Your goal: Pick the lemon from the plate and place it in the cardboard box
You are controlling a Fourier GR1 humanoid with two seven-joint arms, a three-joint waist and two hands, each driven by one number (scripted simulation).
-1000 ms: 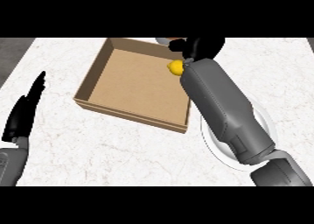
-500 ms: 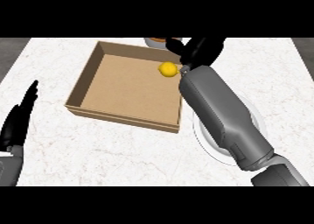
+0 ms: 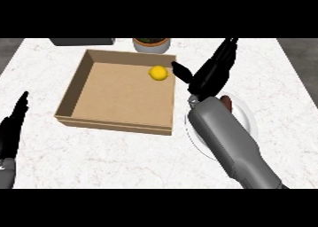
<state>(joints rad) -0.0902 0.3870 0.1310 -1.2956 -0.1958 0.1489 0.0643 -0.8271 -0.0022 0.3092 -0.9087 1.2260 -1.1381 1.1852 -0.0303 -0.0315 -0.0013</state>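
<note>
The yellow lemon (image 3: 158, 73) lies inside the cardboard box (image 3: 76, 95), near its far right corner. My right hand (image 3: 212, 73) hovers just right of the box, open, fingers straight and pointing away, thumb toward the lemon but apart from it. The white plate (image 3: 246, 116) sits to the right of the box, mostly hidden under my right forearm, with a brown item (image 3: 226, 103) on it. My left hand (image 3: 9, 132) rests open at the left edge, fingers up.
A round pot (image 3: 151, 44) stands behind the box at the counter's far edge. A dark flat object (image 3: 81, 41) lies at the back left. The white marble counter (image 3: 109, 155) stretches in front of the box.
The lemon left my right hand and now lies in the box. My right hand opened and drew back to the right of the box wall.
</note>
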